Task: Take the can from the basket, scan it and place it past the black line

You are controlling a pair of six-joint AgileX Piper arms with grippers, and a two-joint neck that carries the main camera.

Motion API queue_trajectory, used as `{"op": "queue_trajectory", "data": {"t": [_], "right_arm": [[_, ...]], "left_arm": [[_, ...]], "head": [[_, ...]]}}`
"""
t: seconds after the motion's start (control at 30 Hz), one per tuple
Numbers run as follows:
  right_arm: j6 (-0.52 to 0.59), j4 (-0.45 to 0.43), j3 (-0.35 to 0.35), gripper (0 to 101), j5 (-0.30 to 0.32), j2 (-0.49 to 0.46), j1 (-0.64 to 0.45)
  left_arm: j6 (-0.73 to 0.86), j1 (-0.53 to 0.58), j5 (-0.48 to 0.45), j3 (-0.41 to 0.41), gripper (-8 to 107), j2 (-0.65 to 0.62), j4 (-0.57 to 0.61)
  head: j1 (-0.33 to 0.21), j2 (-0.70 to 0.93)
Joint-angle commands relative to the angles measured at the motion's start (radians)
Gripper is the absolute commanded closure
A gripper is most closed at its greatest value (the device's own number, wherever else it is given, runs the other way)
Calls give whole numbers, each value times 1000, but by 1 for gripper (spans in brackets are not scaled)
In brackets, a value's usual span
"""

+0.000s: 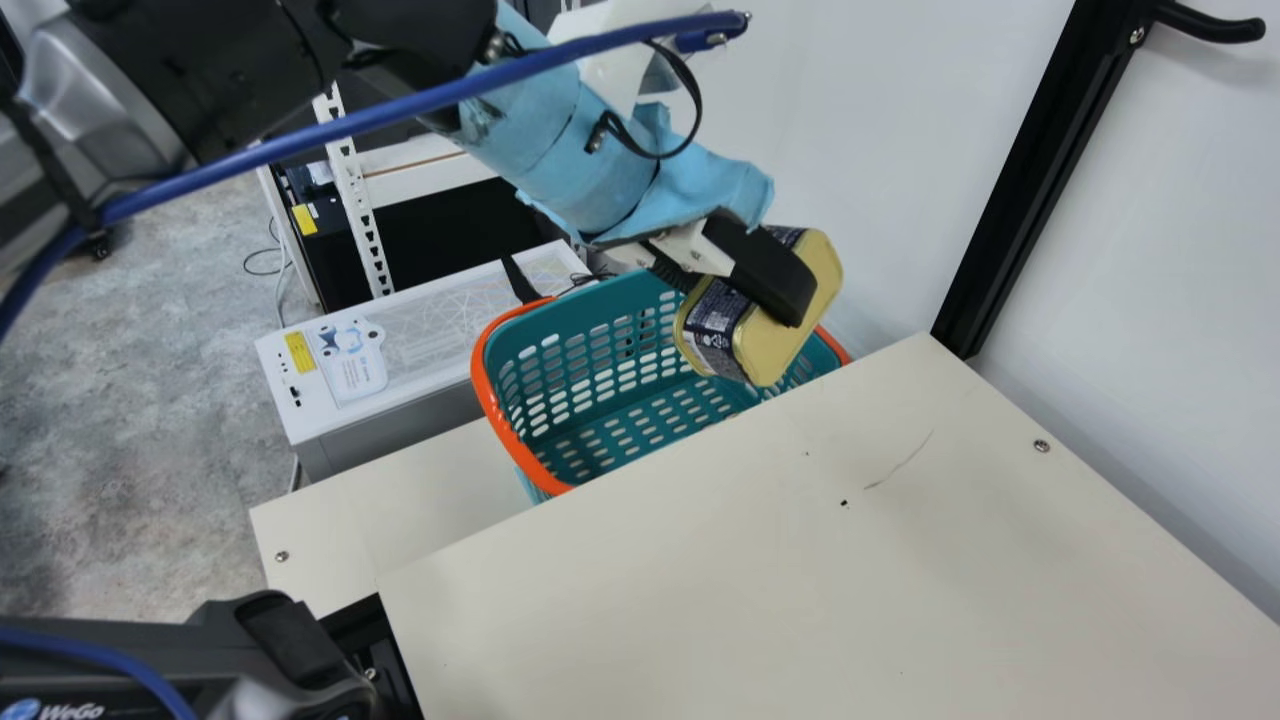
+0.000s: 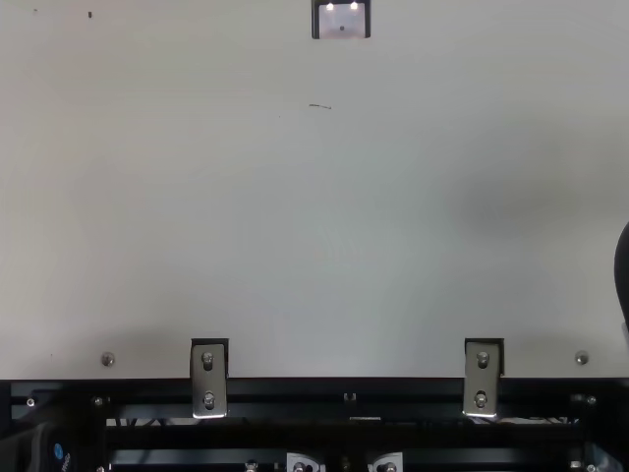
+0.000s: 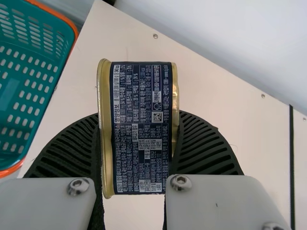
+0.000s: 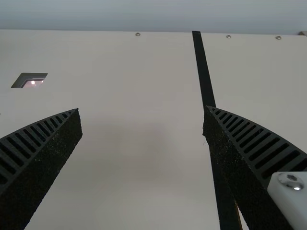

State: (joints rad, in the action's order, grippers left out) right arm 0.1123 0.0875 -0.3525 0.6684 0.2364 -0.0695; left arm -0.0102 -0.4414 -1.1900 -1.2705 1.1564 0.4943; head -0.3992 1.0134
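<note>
A floor of mottled grey [image 1: 150,400], rough as weathered stone, spreads at the main view's left, with a white slotted metal upright [image 1: 357,200] rising beside it. Next comes a flat white case [image 1: 440,325] with yellow stickers and a thin line pattern on its lid, then a lower cream board [image 1: 400,490] with a screw in it. Right of the case is the teal plastic basket [image 1: 590,375], pierced with rows of oval holes and rimmed in orange. Near it in the air, tilted, is the can [image 1: 712,325]: a squarish tin, round-cornered, with smooth gold metal ends and a dark blue printed label. The left gripper [image 1: 755,305] holds it, jaws closed on its two gold ends.

The smooth cream table [image 1: 850,560] carries a pencil-thin scratch and a small dark speck; behind it stand a plain white wall [image 1: 1180,300] and a slanting black post [image 1: 1020,200]. In the top view a dark-framed square window [image 2: 341,22] sits at the far edge. The right wrist view shows the right gripper [image 4: 142,109], its ribbed jaws wide apart — cream tabletop between them — and the matte black line [image 4: 204,72] running across the surface.
</note>
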Motion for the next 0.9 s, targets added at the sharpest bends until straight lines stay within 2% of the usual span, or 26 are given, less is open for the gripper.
{"op": "queue_trajectory", "data": {"t": [0.0, 0.47, 0.87], "right_arm": [[0, 0, 0, 0, 0, 0, 0], [0, 0, 0, 0, 0, 0, 0], [0, 0, 0, 0, 0, 0, 0]], "left_arm": [[-13, -7, -14, -5, 89, -1, 21], [-114, 1, -30, 10, 89, -17, 110], [-185, 30, -30, 13, 89, -30, 140]], "head": [[-16, 192], [-29, -82], [-35, -231]]}}
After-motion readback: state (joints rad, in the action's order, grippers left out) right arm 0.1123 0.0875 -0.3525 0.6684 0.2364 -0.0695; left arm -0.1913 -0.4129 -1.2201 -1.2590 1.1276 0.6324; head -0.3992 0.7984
